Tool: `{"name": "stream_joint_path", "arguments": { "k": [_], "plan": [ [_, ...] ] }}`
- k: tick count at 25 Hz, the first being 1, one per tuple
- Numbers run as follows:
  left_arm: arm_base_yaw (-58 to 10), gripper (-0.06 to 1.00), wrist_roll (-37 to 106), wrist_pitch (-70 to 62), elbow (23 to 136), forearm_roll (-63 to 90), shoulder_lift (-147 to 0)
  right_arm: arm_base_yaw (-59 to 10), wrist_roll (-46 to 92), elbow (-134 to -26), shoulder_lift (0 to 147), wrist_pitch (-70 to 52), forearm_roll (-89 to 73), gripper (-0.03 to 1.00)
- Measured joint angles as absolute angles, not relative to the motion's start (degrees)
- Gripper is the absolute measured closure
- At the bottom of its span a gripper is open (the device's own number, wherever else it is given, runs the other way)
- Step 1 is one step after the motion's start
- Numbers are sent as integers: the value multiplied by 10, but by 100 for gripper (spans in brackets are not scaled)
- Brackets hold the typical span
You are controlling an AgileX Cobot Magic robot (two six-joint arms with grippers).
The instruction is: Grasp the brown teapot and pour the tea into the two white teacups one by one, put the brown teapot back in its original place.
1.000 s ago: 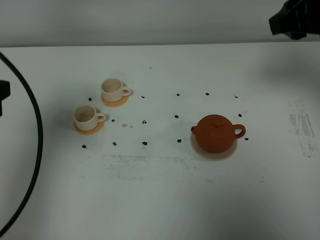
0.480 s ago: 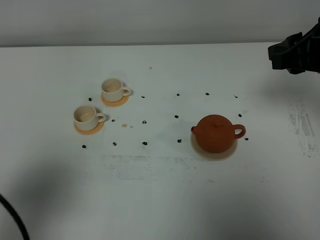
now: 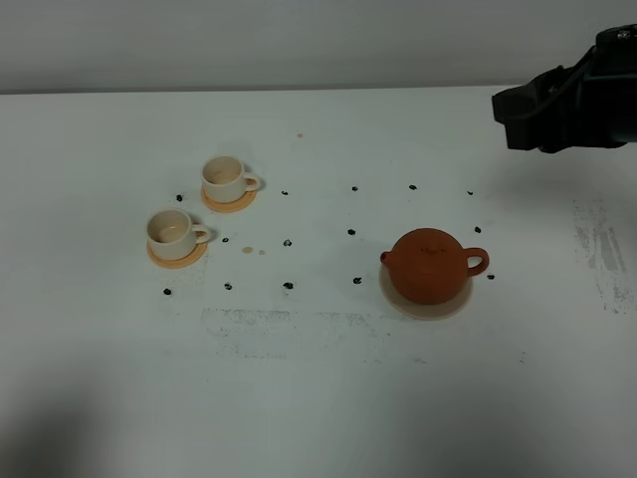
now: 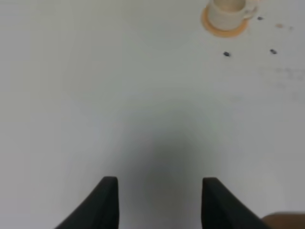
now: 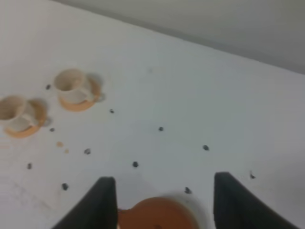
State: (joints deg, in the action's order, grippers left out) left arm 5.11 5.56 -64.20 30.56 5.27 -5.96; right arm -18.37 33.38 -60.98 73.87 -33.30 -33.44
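The brown teapot [image 3: 431, 264] sits on its pale beige coaster [image 3: 426, 304], the original place, right of the table's middle; its top edge [image 5: 159, 213] shows low in the right wrist view. The two white teacups [image 3: 225, 179] [image 3: 171, 233] stand on small orange coasters at the left, and both [image 5: 70, 85] [image 5: 13, 112] also appear in the right wrist view. My right gripper [image 5: 164, 181] hangs open above and behind the teapot; its arm [image 3: 562, 105] enters at the upper right. Over bare table, my left gripper [image 4: 160, 181] has its fingers apart and holds nothing, with one cup [image 4: 226, 12] far ahead.
Small black marker dots [image 3: 288, 286] are scattered over the white table between the cups and the teapot. Faint scuffs [image 3: 289, 324] mark the surface in front. The table's back edge meets a grey wall [image 3: 299, 45].
My right arm has come further in from the upper right, toward the left. The black cable at the left edge has swung out of view. Teapot and cups have not moved.
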Motion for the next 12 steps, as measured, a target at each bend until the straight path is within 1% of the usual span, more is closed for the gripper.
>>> {"name": "stream_joint_path", "arguments": {
  "k": [4, 12],
  "plan": [
    [51, 51, 54, -618, 268, 51, -28, -194, 334, -607, 739, -337, -325, 50],
    [51, 52, 53, -614, 263, 51, -9, -194, 333, -557, 739, -338, -317, 50]
  ]
}}
